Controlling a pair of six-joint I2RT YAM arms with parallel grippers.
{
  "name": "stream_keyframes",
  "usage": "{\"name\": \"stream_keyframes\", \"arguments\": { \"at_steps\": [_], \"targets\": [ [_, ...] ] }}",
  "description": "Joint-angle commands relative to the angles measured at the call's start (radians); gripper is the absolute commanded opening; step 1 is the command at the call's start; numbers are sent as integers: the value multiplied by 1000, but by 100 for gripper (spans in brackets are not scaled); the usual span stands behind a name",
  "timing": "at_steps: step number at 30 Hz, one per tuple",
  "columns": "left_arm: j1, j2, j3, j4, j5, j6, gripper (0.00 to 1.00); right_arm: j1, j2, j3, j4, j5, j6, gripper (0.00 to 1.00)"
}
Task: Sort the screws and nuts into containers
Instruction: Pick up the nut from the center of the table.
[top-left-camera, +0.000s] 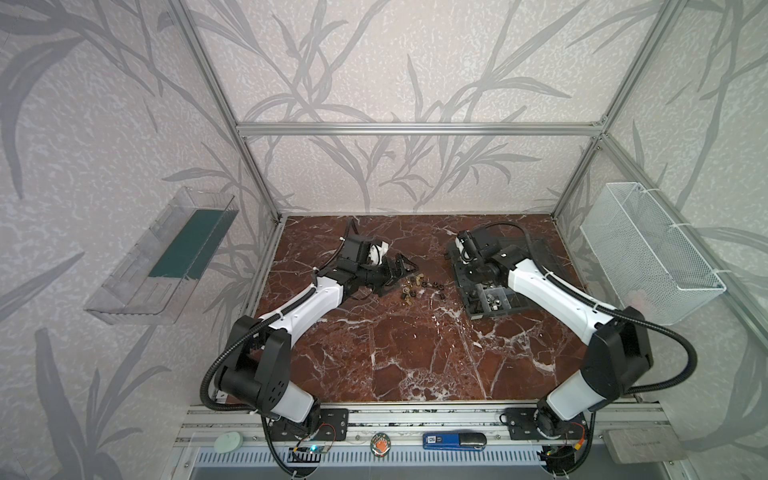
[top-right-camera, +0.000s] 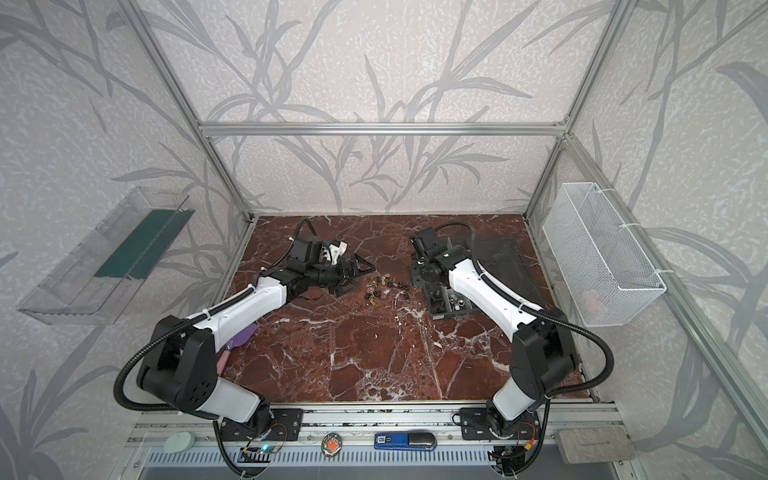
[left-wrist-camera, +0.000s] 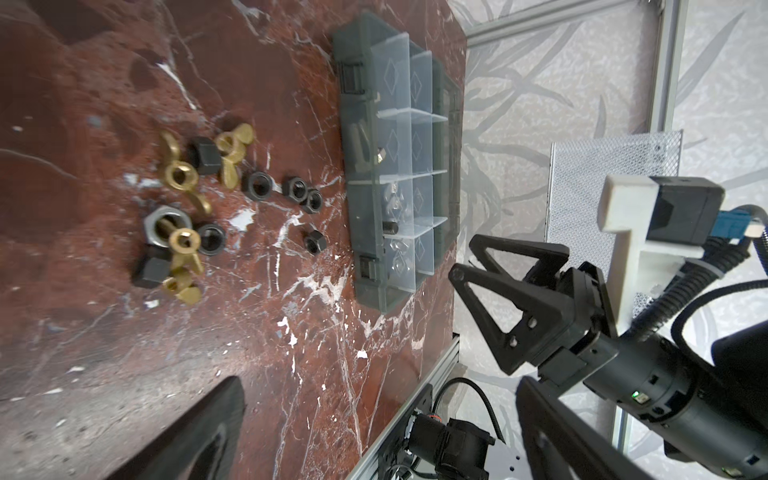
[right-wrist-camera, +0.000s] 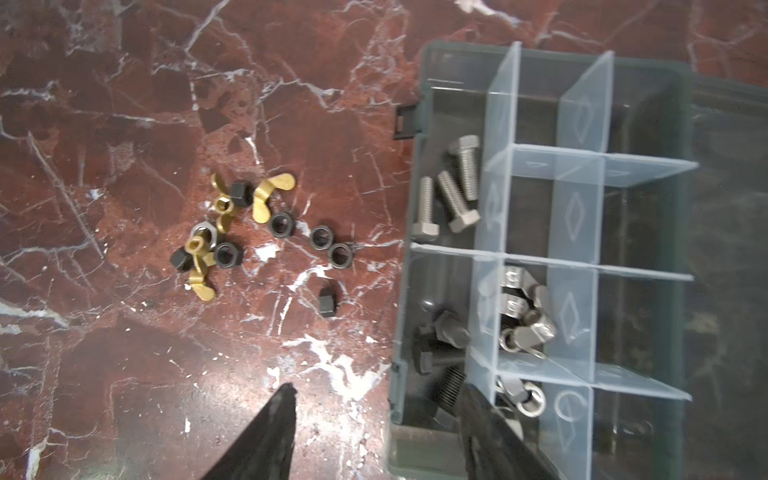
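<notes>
Brass wing nuts (right-wrist-camera: 274, 183) and dark hex nuts (right-wrist-camera: 282, 224) lie clustered on the table (right-wrist-camera: 124, 374) beside the open organizer box (right-wrist-camera: 461, 66). Its compartments hold 3 silver bolts (right-wrist-camera: 467, 170), dark bolts (right-wrist-camera: 449, 332) and silver nuts (right-wrist-camera: 523, 307). The right gripper (right-wrist-camera: 376, 390) hangs over the box's edge, fingers parted and empty. The left gripper (top-left-camera: 395, 277), near the cluster, gapes wide, empty.

In both top views my right arm (top-left-camera: 548, 286) hides much of the box (top-left-camera: 476, 311), and the loose nuts (top-left-camera: 415, 286) look too tiny to tell apart. The left wrist view shows my right hand (right-wrist-camera: 376, 392).
</notes>
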Motion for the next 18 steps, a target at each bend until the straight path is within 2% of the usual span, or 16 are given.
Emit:
{"name": "stream_keyframes", "arguments": {
  "at_steps": [1, 7, 13, 18],
  "targets": [
    [20, -49, -39, 20, 25, -8, 99, 51, 99, 48, -26, 35, 4, 60],
    [41, -69, -81, 31, 39, -12, 100, 81, 232, 94, -12, 17, 21, 51],
    [44, -69, -84, 41, 42, -16, 100, 81, 345, 142, -39, 52, 17, 42],
    [44, -61, -80, 44, 44, -16, 100, 80, 387, 159, -47, 69, 14, 38]
  ]
}}
